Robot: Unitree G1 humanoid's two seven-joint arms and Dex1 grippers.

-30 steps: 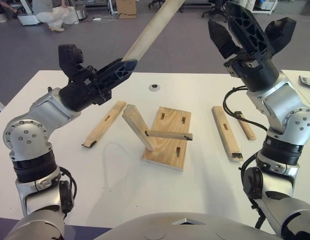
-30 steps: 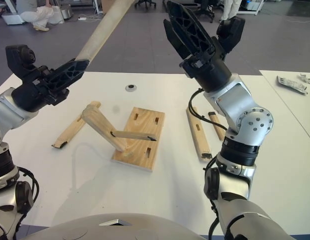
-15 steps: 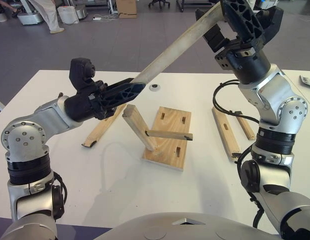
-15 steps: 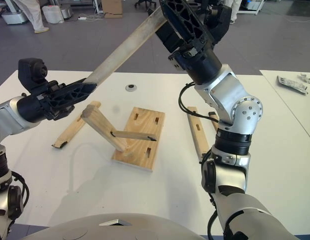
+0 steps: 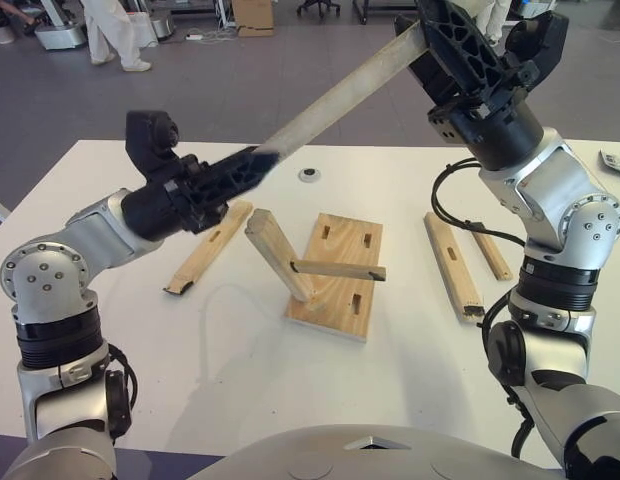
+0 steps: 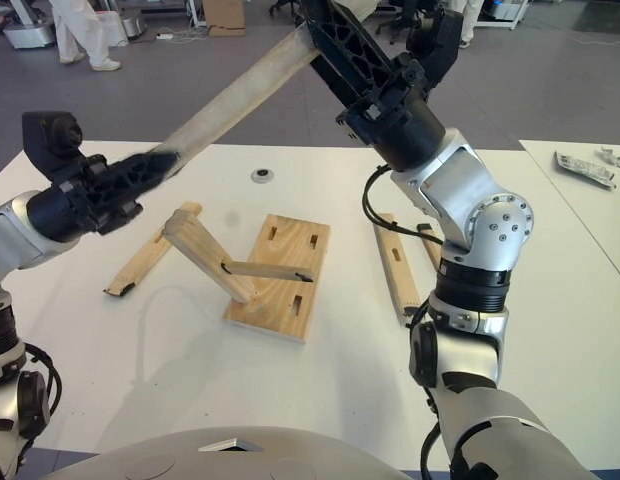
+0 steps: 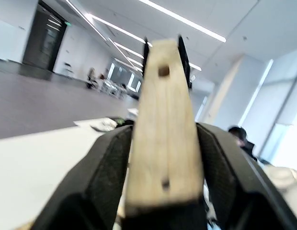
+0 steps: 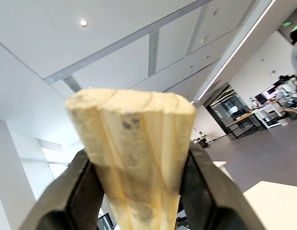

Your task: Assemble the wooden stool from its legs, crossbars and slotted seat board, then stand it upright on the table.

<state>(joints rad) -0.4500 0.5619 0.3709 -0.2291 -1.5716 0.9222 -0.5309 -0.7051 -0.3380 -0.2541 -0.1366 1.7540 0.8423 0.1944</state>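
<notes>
We hold leg [image 5: 330,105] in air above seat board [image 5: 335,290], both jaws clamped on it: left jaws at low end, right jaws at high end. Axis slants; low end nearer board.

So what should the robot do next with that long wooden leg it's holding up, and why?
Probably open the left gripper. Both grippers clamp the same stool leg, one at each end, so it can hardly turn. Freed, the right gripper could tip it toward the seat board.

Small round grey disc [image 5: 308,175]; farther back, a brown cardboard box [image 5: 252,14]
</notes>
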